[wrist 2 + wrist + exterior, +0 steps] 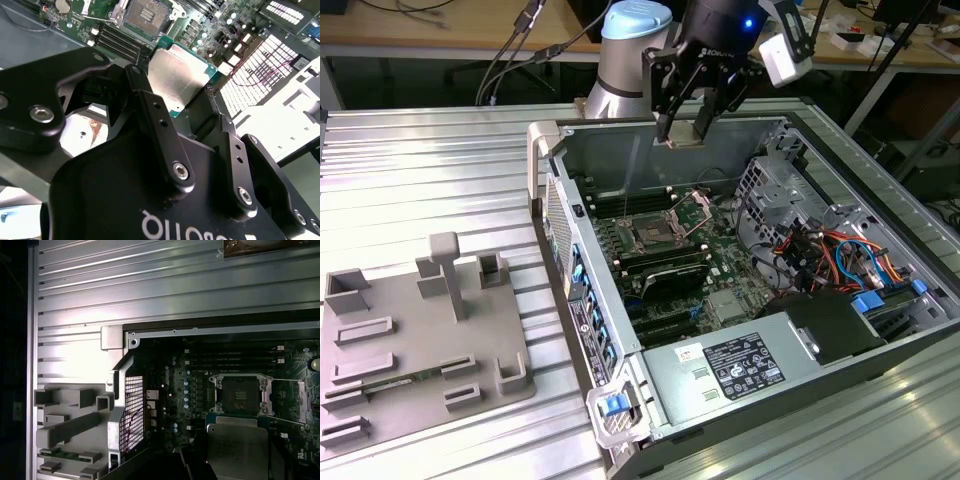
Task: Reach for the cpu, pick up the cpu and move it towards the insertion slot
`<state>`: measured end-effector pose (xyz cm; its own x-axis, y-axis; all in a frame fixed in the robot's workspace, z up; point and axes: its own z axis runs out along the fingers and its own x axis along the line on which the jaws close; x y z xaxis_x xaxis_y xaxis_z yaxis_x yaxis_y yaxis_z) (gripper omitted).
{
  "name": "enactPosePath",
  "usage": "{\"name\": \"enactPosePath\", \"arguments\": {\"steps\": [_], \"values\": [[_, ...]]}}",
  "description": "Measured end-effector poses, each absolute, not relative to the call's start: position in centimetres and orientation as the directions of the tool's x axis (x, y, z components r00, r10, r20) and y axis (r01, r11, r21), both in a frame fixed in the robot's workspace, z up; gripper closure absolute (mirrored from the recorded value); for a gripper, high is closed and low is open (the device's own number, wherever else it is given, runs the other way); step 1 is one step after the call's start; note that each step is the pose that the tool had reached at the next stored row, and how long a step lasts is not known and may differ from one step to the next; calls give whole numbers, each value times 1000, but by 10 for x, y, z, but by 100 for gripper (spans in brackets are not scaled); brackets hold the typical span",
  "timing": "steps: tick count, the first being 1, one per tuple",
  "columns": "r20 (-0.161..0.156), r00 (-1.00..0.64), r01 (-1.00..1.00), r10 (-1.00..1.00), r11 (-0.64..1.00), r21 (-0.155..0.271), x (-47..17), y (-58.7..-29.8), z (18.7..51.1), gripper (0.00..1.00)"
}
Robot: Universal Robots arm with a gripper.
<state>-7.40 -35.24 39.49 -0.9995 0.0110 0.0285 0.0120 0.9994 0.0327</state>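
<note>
One chip is what we carry: the cpu [177, 75] sits pinched between our fingers [155, 117], its silvery top face toward the second wrist view, a thin green rim showing along its edges. In the first wrist view the cpu [240, 450] appears as a pale square just short of the insertion slot [240, 394], with the slot's shiny frame and dark centre lying directly beyond it. We read the gripper [688, 128] as closed onto the chip's opposite edges, open only as far as the chip is wide.

From the exterior view, the cpu [686, 138] hangs high, near the rear wall of the open computer case [582, 215], and the insertion slot [652, 236] lies below it on the green motherboard [725, 285], somewhat toward that view's left and nearer the camera. So the gap that matters is mostly downward. The chip is square, so no long axis counts; its edges look roughly parallel to the socket frame in the first wrist view.

Well apart on the ribbed table [420, 180] stands the grey fixture tray [420, 340].
</note>
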Motion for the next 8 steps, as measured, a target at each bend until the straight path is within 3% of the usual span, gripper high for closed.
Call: {"name": "enactPosePath", "arguments": {"steps": [8], "values": [[28, -999, 34, 33, 999, 33, -66, -347, 394, 45]]}}
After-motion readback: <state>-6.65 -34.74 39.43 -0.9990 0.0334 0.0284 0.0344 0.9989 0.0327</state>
